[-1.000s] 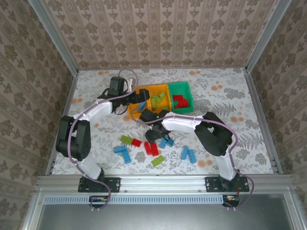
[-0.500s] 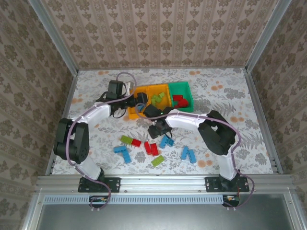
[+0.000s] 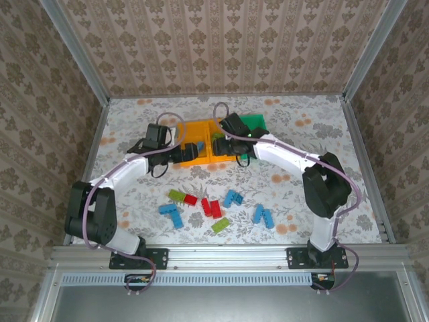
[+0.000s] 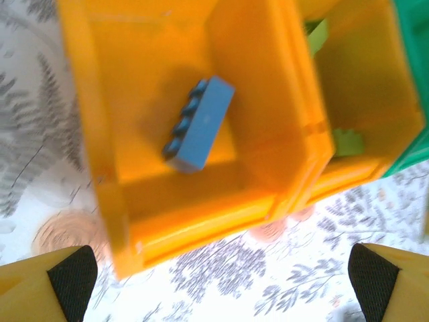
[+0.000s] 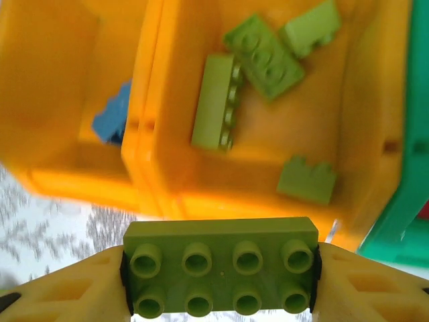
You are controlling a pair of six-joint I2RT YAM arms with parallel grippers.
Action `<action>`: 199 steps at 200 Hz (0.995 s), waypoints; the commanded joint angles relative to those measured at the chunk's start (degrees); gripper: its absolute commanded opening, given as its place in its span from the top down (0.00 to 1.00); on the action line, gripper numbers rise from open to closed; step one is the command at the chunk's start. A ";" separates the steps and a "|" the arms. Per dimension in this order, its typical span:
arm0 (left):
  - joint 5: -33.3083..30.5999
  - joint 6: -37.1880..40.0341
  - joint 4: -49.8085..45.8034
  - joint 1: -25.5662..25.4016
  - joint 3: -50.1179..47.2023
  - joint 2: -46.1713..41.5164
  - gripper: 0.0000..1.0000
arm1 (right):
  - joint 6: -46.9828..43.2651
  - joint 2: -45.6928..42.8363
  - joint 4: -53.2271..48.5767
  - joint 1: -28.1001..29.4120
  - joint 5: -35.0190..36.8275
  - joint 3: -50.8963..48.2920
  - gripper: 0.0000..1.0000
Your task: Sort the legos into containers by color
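My right claw (image 5: pixel 221 290), half closed on a lime brick (image 5: pixel 221 251), has come up from the loose pile (image 3: pixel 213 208) where it was a second ago and now hangs at the near wall of the middle bin (image 5: pixel 155 181), which holds green pieces (image 5: pixel 265 54); a drop looks next. My left claw (image 4: pixel 221 282) has eased back from the left bin (image 4: pixel 201 215), wide open, empty.

No legible text, labels, brands, numbers or signs anywhere.
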 commanded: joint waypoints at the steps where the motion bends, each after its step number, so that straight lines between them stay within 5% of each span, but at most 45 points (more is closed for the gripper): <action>1: -4.35 0.19 -5.96 0.48 -3.12 -2.56 0.00 | 2.28 4.96 -5.83 -1.03 0.91 6.55 0.41; 62: -8.48 -0.31 -10.02 -1.33 -10.51 -8.85 0.00 | 8.28 10.41 -8.34 -3.14 1.10 11.85 0.35; 125: -11.49 -2.11 -13.18 -6.46 -13.22 -9.85 0.00 | 8.22 10.35 -8.15 -3.51 -0.48 12.60 0.15; 199: -13.11 -3.08 -12.04 -7.77 -12.37 -9.50 0.00 | -2.94 0.47 2.32 -0.80 -4.19 -1.17 0.14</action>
